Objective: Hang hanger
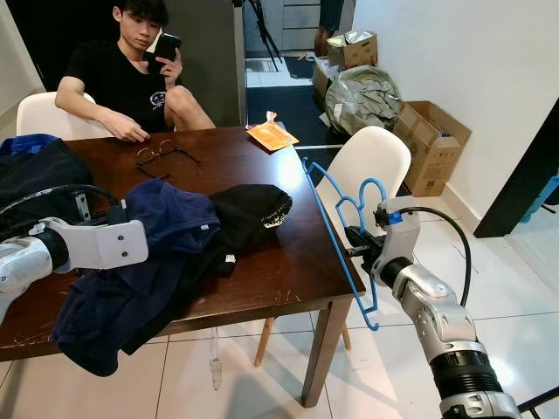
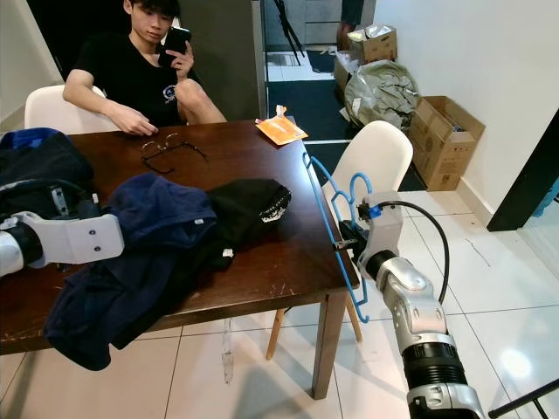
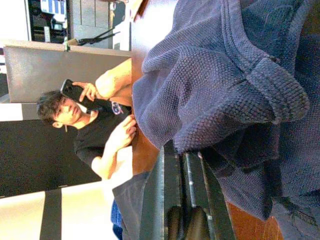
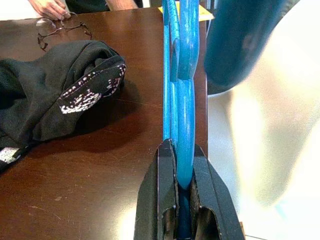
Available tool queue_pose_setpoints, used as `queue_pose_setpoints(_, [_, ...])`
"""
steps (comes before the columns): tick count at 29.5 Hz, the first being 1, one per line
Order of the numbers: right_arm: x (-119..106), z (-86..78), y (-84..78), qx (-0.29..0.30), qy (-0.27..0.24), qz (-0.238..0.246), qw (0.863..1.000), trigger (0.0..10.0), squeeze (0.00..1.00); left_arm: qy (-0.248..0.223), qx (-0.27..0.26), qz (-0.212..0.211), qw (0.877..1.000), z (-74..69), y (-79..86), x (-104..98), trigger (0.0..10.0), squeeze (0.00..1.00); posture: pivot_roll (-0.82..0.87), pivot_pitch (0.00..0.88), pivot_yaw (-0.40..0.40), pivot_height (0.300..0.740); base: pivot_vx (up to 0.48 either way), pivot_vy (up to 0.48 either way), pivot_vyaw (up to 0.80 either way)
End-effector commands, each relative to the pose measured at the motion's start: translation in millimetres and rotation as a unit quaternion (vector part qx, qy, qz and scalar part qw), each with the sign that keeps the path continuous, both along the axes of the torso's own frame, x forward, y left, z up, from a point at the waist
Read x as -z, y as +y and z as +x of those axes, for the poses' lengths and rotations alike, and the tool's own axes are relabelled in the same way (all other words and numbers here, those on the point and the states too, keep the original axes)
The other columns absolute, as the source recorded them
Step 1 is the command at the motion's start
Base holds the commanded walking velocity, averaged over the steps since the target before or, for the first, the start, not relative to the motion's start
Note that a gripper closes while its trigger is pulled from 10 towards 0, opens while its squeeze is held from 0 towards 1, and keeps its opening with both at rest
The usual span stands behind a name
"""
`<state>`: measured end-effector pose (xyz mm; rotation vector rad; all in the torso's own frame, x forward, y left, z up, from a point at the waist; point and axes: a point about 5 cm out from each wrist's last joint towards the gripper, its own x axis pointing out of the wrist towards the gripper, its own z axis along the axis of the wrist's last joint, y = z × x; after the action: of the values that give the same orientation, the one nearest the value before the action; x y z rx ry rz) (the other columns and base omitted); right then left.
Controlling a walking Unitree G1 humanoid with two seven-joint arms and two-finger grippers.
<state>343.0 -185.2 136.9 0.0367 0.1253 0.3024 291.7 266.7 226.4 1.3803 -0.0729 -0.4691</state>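
Hanger, blue plastic, is clamped edge-on between the closed fingers of the right gripper, off the desk's right edge beside the white chair. Its long axis runs away from the fingers toward the desk's far corner. Left gripper lies against the navy garment; its fingers look closed on a pinch of it. Right wrist view confirms the clamp; head views show the hook end.

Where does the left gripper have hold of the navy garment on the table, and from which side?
At the raised fold of the navy garment nearest the left gripper, coming in low from the robot's left. That ridge stands proud of the table, and the fingers are closed on it. The right gripper is shut on the hanger.
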Motion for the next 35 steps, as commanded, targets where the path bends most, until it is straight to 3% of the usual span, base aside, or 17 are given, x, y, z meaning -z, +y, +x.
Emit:
queue_pose_setpoints(1, [7.4,-0.8,0.9,0.004,0.013,0.002,1.000,10.0,0.00,-0.001,0.009,-0.011,1.000,1.9,-1.2,-2.6,0.0,0.00,0.09,0.000,0.006,0.740,0.000,0.000,0.00])
queue_pose_setpoints(2, [7.4,-0.8,0.9,0.004,0.013,0.002,1.000,10.0,0.00,-0.001,0.009,-0.011,1.000,1.9,-1.2,-2.6,0.0,0.00,0.09,0.000,0.006,0.740,0.000,0.000,0.00])
queue_pose_setpoints(4, [7.6,-0.8,1.1,0.003,0.014,0.004,1.000,10.0,0.00,-0.009,0.027,-0.064,0.998,2.3,-8.9,-15.1,0.0,0.00,0.09,0.000,0.005,0.740,0.000,0.000,0.00])
queue_pose_setpoints(5, [7.9,-0.7,1.3,0.003,0.014,0.004,1.000,10.0,0.00,-0.012,0.048,-0.118,0.992,1.8,-16.9,-26.7,0.0,0.00,0.09,0.000,0.005,0.740,0.000,0.000,0.00])
queue_pose_setpoints(8, [7.9,-0.7,1.3,0.003,0.014,0.004,1.000,10.0,0.00,-0.012,0.048,-0.118,0.992,1.8,-16.9,-26.7,0.0,0.00,0.09,0.000,0.005,0.740,0.000,0.000,0.00])
queue_pose_setpoints(9, [7.9,-0.5,1.4,0.003,0.015,0.005,1.000,10.0,0.00,-0.015,0.084,-0.193,0.978,0.5,-28.5,-43.4,0.0,0.00,0.09,0.000,0.007,0.740,0.000,0.000,0.00])
queue_pose_setpoints(11, [7.9,-0.5,1.4,0.003,0.015,0.005,1.000,10.0,0.00,-0.015,0.084,-0.193,0.978,0.5,-28.5,-43.4,0.0,0.00,0.09,0.000,0.007,0.740,0.000,0.000,0.00])
queue_pose_setpoints(12, [7.9,-0.2,1.6,0.003,0.015,0.006,1.000,10.0,0.00,-0.005,0.140,-0.294,0.946,-4.9,-41.4,-67.2,0.0,0.00,0.10,0.000,0.010,0.740,0.000,0.000,0.00])
queue_pose_setpoints(14, [7.9,-0.2,1.6,0.003,0.015,0.006,1.000,10.0,0.00,-0.005,0.140,-0.294,0.946,-4.9,-41.4,-67.2,0.0,0.00,0.10,0.000,0.010,0.740,0.000,0.000,0.00])
queue_pose_setpoints(15, [7.8,0.0,1.5,0.004,0.015,0.007,1.000,10.0,0.00,0.014,0.185,-0.370,0.911,-11.4,-45.4,-83.5,0.0,0.00,0.10,0.000,0.012,0.740,0.000,0.000,0.00])
queue_pose_setpoints(16, [7.8,0.0,1.5,0.004,0.015,0.007,1.000,10.0,0.00,0.014,0.185,-0.370,0.911,-11.4,-45.4,-83.5,0.0,0.00,0.10,0.000,0.012,0.740,0.000,0.000,0.00])
queue_pose_setpoints(17, [7.7,0.2,1.5,0.004,0.015,0.008,1.000,10.0,0.00,0.031,0.213,-0.411,0.886,-16.6,-45.9,-91.6,0.0,0.00,0.10,0.000,0.011,0.740,0.000,0.000,0.00])
queue_pose_setpoints(18, [7.7,0.2,1.5,0.004,0.015,0.008,1.000,10.0,0.00,0.031,0.213,-0.411,0.886,-16.6,-45.9,-91.6,0.0,0.00,0.10,0.000,0.011,0.740,0.000,0.000,0.00])
queue_pose_setpoints(19, [7.6,0.2,1.5,0.004,0.015,0.009,1.000,10.0,0.00,0.046,0.221,-0.442,0.868,-19.6,-41.4,-91.6,0.0,0.00,0.10,0.000,0.011,0.740,0.000,0.000,0.00])
queue_pose_setpoints(23, [7.7,0.1,1.7,0.002,0.016,0.010,1.000,10.0,0.00,0.076,0.193,-0.479,0.853,-23.5,-23.1,-73.9,0.0,0.00,0.10,0.000,0.005,0.740,0.000,0.000,0.00])
queue_pose_setpoints(31, [7.5,0.0,1.8,-0.001,0.017,0.010,1.000,10.0,0.00,0.127,0.155,-0.490,0.849,-29.1,-9.1,-53.2,0.0,0.00,0.10,0.000,0.006,0.740,0.000,0.000,0.00])
queue_pose_setpoints(35, [7.6,-0.3,1.8,-0.001,0.017,0.011,1.000,10.0,0.00,0.125,0.069,-0.505,0.851,-29.8,14.6,-37.5,0.0,0.00,0.10,0.000,0.007,0.740,0.000,0.000,0.00])
